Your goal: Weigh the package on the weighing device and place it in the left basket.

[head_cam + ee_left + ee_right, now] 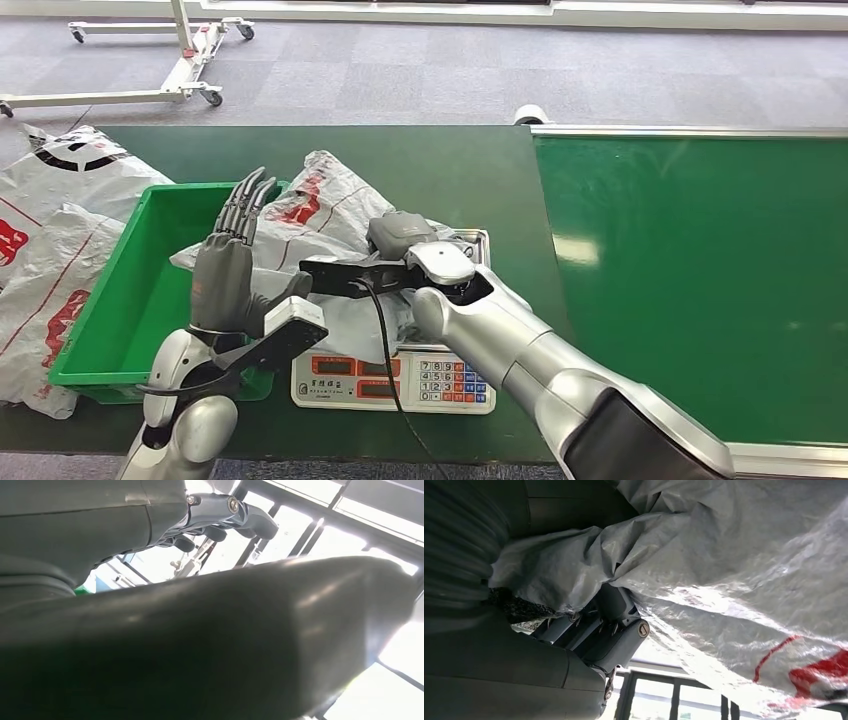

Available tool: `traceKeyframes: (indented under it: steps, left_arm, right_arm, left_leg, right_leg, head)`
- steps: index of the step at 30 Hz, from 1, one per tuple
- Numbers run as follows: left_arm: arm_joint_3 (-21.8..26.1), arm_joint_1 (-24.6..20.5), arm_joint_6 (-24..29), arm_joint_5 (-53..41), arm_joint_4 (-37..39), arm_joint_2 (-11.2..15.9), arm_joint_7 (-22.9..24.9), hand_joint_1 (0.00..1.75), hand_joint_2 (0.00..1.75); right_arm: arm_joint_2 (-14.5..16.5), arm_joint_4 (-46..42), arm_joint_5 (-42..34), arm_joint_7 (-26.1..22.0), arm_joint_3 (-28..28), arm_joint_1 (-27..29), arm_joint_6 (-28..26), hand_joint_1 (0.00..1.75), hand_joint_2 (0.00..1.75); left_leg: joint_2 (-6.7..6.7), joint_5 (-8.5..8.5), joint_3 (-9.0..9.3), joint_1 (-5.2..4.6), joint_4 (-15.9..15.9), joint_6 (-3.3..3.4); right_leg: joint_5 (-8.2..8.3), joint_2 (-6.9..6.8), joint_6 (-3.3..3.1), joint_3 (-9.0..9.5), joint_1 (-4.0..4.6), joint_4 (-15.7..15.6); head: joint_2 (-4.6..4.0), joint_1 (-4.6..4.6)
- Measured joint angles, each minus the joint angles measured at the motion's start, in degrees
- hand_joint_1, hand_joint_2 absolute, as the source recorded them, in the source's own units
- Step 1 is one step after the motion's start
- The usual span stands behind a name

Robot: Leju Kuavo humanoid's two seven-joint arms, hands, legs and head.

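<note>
The package (322,205), a crumpled white-grey plastic bag with red print, lies across the weighing scale (395,382) and reaches over the right rim of the green basket (120,300). My right hand (402,243) grips the package above the scale. The right wrist view shows its fingers (610,632) curled into a fold of the package (734,565). My left hand (234,262) stands upright at the package's left end, over the basket's right side, with straight fingers and nothing in it. In the left wrist view its fingers (227,515) are spread against bright windows.
More white bags with red print (50,230) lie left of the basket. A green conveyor belt (700,280) with a metal edge runs on the right. A white wheeled frame (190,70) stands on the carpet behind the table.
</note>
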Motion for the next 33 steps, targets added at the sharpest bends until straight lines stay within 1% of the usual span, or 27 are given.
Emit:
traceKeyframes:
  steps: [1,7,14,20,25,27,29,31,33]
  left_arm:
    - [-0.1,0.0,-0.1,0.0,0.0,0.1,0.1,0.00,0.00]
    - [-0.4,0.2,-0.5,-0.2,0.0,0.9,0.1,0.00,0.00]
    - [-0.4,1.1,-0.2,-0.6,-0.2,1.8,-0.1,0.00,0.00]
    - [-0.4,1.2,-0.2,-0.7,-0.2,2.1,-0.1,0.00,0.00]
    - [-0.4,1.3,0.0,-0.8,-0.2,2.2,-0.1,0.00,0.00]
    - [-0.4,2.2,0.5,-1.2,-0.5,2.4,-0.2,0.00,0.00]
    - [-0.3,3.8,1.7,-1.9,-1.3,2.8,-0.4,0.00,0.00]
    - [0.0,5.0,2.8,-2.1,-2.1,3.0,-0.9,0.00,0.00]
    - [0.2,5.7,3.7,-1.9,-2.5,3.2,-1.5,0.00,0.00]
  right_arm:
    - [-0.2,0.0,0.2,0.0,0.0,0.2,0.0,0.00,1.75]
    - [-1.9,-1.3,1.5,0.3,-0.1,0.7,-0.1,0.00,1.75]
    - [-4.6,-6.1,3.3,0.7,-2.5,0.2,0.7,0.00,1.75]
    - [-5.6,-7.9,3.5,0.5,-3.4,0.1,0.9,0.00,1.75]
    - [-5.8,-8.2,3.5,0.2,-3.6,-0.1,0.9,0.00,1.75]
    - [-6.7,-9.4,3.6,0.5,-4.5,-1.9,0.7,0.00,0.87]
    - [-8.9,-12.2,5.4,1.9,-6.4,-5.1,-1.3,0.00,0.00]
    - [-11.6,-15.6,8.6,3.2,-8.9,-7.9,-4.4,0.00,0.00]
    - [-14.4,-18.9,10.3,3.2,-11.6,-10.2,-5.7,0.00,0.00]
  left_leg:
    - [0.01,0.00,0.00,0.00,0.0,0.00]
    - [0.01,0.00,0.01,0.00,0.0,0.00]
    - [0.01,0.00,0.01,0.00,0.0,0.00]
    - [0.01,0.00,0.00,0.00,0.0,0.00]
    - [0.01,0.00,0.00,0.00,0.0,0.00]
    - [0.01,0.01,0.00,-0.01,0.0,0.01]
    - [-0.01,0.02,-0.02,-0.02,0.0,0.02]
    - [-0.05,0.02,-0.07,-0.04,0.1,0.03]
    - [-0.09,0.01,-0.11,-0.05,0.1,0.04]
  right_leg:
    - [0.00,0.01,0.00,0.00,0.00,0.0]
    - [0.01,0.02,0.00,0.00,-0.01,0.0]
    - [0.01,0.03,-0.01,0.00,-0.01,0.0]
    - [0.01,0.03,-0.01,0.00,-0.01,0.0]
    - [0.02,0.03,-0.01,0.00,-0.01,0.0]
    - [0.02,0.02,-0.01,-0.01,-0.01,0.0]
    - [0.02,-0.01,0.00,-0.01,-0.02,0.0]
    - [0.02,-0.08,0.00,-0.02,-0.03,0.0]
    - [0.02,-0.13,0.00,-0.01,-0.04,0.0]
  head:
    - [0.00,-0.01]
    - [0.00,-0.01]
    - [0.00,0.00]
    - [0.00,0.00]
    - [0.00,-0.01]
    - [0.00,0.00]
    - [0.00,0.00]
    - [0.00,-0.01]
    - [0.00,0.00]
